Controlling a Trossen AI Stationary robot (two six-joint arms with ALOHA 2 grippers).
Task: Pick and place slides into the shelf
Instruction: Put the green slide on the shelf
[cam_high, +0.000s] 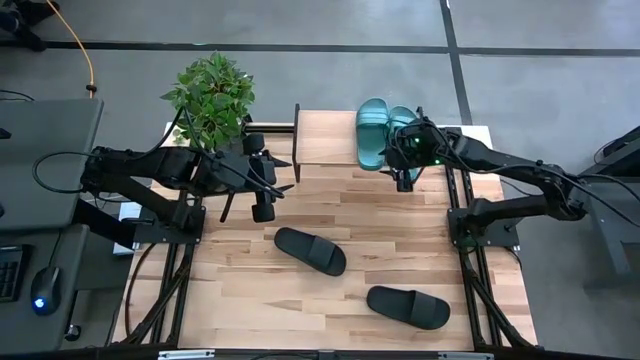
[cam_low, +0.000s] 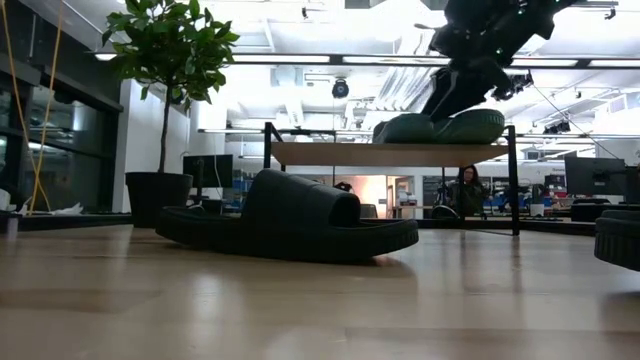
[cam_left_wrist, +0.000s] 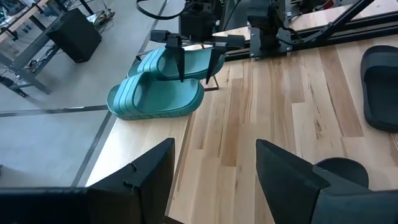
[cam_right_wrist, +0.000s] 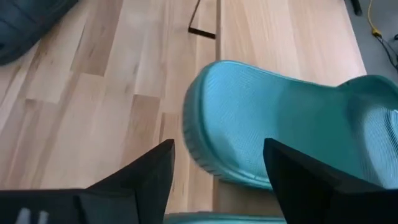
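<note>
1. Sandals: two teal sandals (cam_high: 385, 133) lie side by side on the shelf (cam_high: 325, 138); two black sandals (cam_high: 310, 250) lie on the bench (cam_high: 240, 290).
2. Right tool (cam_high: 404, 180) hovers over the teal pair, fingers apart, holding nothing.
3. Left tool (cam_high: 263, 207) waits near the plant (cam_high: 210, 95), fingers apart, empty.

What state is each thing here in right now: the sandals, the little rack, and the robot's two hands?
Teal slides: both on the shelf top, side by side.
Black slide: flat on the table, mid-table.
Second black slide: flat on the table, nearer the front edge.
Shelf: upright, carrying the teal pair.
Right hand: open, over the teal slides, holding nothing.
Left hand: open, empty, beside the plant.
</note>
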